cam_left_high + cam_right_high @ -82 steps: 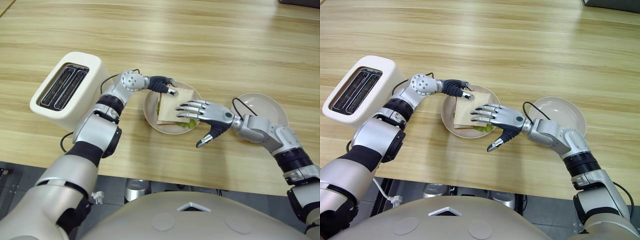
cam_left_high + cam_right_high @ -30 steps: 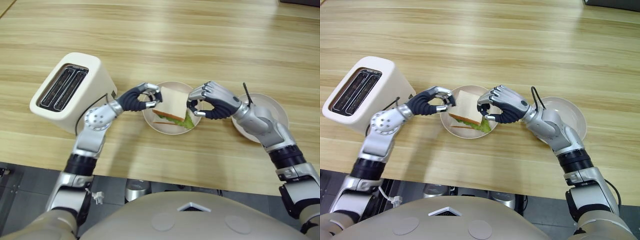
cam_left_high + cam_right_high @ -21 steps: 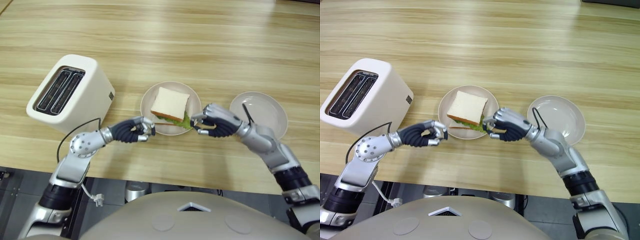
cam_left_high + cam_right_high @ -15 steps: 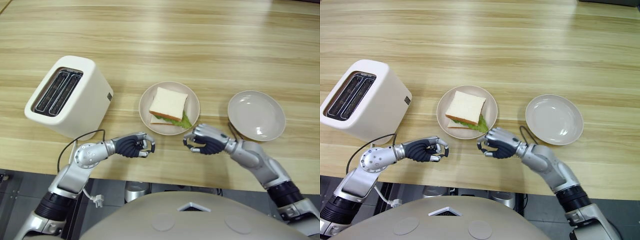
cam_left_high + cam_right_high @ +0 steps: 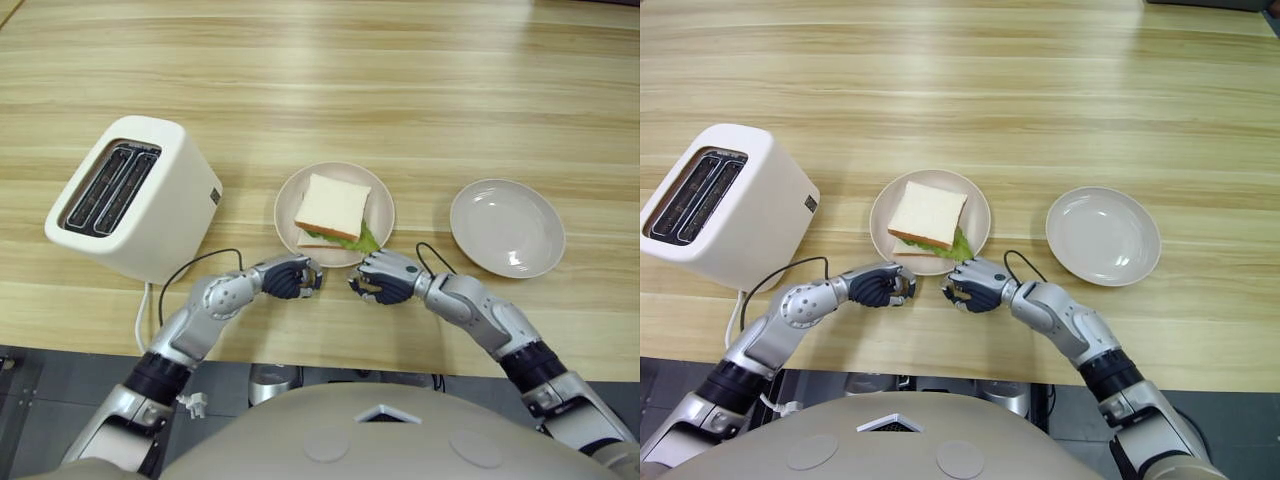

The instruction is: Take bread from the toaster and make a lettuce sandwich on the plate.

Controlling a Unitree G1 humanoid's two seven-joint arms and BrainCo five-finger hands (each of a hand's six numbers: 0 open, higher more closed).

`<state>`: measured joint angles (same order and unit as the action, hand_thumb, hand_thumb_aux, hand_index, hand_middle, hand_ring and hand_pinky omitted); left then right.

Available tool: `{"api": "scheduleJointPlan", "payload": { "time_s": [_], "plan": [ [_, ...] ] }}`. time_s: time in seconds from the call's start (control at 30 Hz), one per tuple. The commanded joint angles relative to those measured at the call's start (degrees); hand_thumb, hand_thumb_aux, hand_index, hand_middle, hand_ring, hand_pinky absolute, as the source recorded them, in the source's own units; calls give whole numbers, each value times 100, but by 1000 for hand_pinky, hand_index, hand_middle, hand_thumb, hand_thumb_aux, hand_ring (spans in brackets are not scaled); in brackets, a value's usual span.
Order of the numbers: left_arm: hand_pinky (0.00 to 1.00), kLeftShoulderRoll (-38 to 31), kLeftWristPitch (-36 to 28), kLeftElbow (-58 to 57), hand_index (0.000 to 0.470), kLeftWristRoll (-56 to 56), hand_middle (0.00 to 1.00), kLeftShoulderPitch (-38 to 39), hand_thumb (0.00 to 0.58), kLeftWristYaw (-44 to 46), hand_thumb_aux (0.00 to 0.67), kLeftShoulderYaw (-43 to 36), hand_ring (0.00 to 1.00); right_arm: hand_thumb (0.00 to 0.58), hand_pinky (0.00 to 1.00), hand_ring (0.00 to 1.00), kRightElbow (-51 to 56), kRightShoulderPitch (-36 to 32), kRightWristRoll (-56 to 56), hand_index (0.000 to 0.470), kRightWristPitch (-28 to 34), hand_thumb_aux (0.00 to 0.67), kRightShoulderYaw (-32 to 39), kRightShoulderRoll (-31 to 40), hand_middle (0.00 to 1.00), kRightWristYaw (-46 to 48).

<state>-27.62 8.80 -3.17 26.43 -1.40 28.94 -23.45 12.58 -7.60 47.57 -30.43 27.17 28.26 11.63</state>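
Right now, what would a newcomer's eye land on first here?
The sandwich, lettuce peeking out under its top slice, sits on the plate in the centre. On its near side the left hand and right hand face each other, both curled and holding nothing. The cream toaster stands to the left.

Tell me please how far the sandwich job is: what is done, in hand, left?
Done: the sandwich, with lettuce showing at its edge, lies on the plate, and the toaster slots look empty. In hand: nothing; the left hand and right hand sit curled, holding nothing, just in front of the plate. Left: apparently nothing.
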Motion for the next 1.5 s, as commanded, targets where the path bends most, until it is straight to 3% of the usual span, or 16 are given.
{"api": "scheduleJointPlan", "payload": {
  "time_s": [0.03, 0.23, 0.5, 0.73, 0.77, 0.8, 0.83, 0.87, 0.97, 1.2, 1.33, 1.37, 1.4, 1.43, 1.47, 1.5],
  "plan": [
    [1000, 99, -25, -623, 460, 206, 1000, -306, 580, -283, 670, -39, 1000, 580, 1000, 1000, 569, -392, 138, 460, 28, 670, 124, -71, 1000, -269],
    [1000, 357, 194, -1892, 460, 345, 1000, -1278, 580, -768, 670, -87, 1000, 580, 1000, 1000, 2124, -1570, 273, 460, 5, 670, 336, -383, 1000, -792],
    [1000, 997, 869, -5112, 460, 108, 1000, -3445, 580, -1551, 670, 116, 1000, 580, 1000, 1000, 4774, -3398, 359, 460, 5, 670, 629, -1000, 1000, -1873],
    [1000, 1256, 1396, -6349, 460, -258, 1000, -4249, 580, -1864, 670, 479, 1000, 580, 1000, 1000, 5685, -4121, 230, 460, -78, 670, 677, -1240, 1000, -2613],
    [792, 1270, 1479, -6356, 294, -358, 792, -4247, 505, -1840, 428, 579, 792, 580, 761, 761, 5669, -4114, 190, 460, -140, 670, 652, -1223, 761, -2693],
    [0, 1254, 1578, -6298, 97, -428, 0, -4206, 220, -1854, 142, 653, 0, 580, 596, 596, 5612, -4073, 130, 460, -232, 670, 609, -1187, 596, -2762],
    [0, 1218, 1696, -6184, 97, -468, 0, -4126, 220, -1895, 142, 689, 0, 580, 596, 596, 5525, -4005, 69, 460, -342, 670, 569, -1133, 596, -2828],
    [0, 1186, 1836, -6017, 0, -530, 0, -4008, 0, -1905, 0, 746, 0, 531, 0, 0, 5402, -3910, -6, 327, -476, 476, 523, -1062, 0, -2893],
    [0, 1166, 2183, -4950, 0, -1023, 0, -3316, 0, -1862, 0, 1093, 0, 482, 0, 0, 4515, -3287, -382, 271, -933, 394, 205, -688, 0, -3177],
    [0, 1691, 1965, -1472, 0, -2525, 0, -1103, 0, -1917, 0, 1895, 0, 454, 0, 0, 471, -540, -2201, 245, -1711, 357, -1456, -686, 0, -3786],
    [0, 1697, 2960, -1102, 0, -2275, 0, -654, 0, -1995, 0, 1893, 0, 398, 0, 0, -137, -177, -1544, 202, -2429, 294, -1753, -911, 0, -4191],
    [0, 1717, 3072, -1238, 0, -2277, 0, -679, 0, -1997, 0, 1913, 0, 337, 0, 0, 34, -268, -1601, 162, -2268, 236, -1748, -972, 0, -4083],
    [0, 1735, 3121, -1309, 0, -2362, 0, -719, 0, -1986, 0, 1956, 0, 337, 0, 0, 86, -302, -1701, 162, -2267, 236, -1806, -1019, 0, -4050],
    [0, 1726, 3224, -1356, 0, -2423, 0, -777, 0, -1976, 0, 2008, 0, 140, 0, 0, 63, -283, -1806, 60, -2290, 87, -1888, -1048, 0, -4023],
    [0, 1687, 3329, -1409, 0, -2384, 0, -842, 0, -1994, 0, 2047, 0, 45, 0, 0, 42, -252, -1831, 18, -2287, 26, -1956, -1056, 0, -4014],
    [0, 1646, 3398, -1468, 0, -2322, 0, -902, 0, -2023, 0, 2076, 0, 45, 0, 0, 15, -210, -1823, 18, -2280, 26, -2019, -1060, 0, -4014]
  ]
}}
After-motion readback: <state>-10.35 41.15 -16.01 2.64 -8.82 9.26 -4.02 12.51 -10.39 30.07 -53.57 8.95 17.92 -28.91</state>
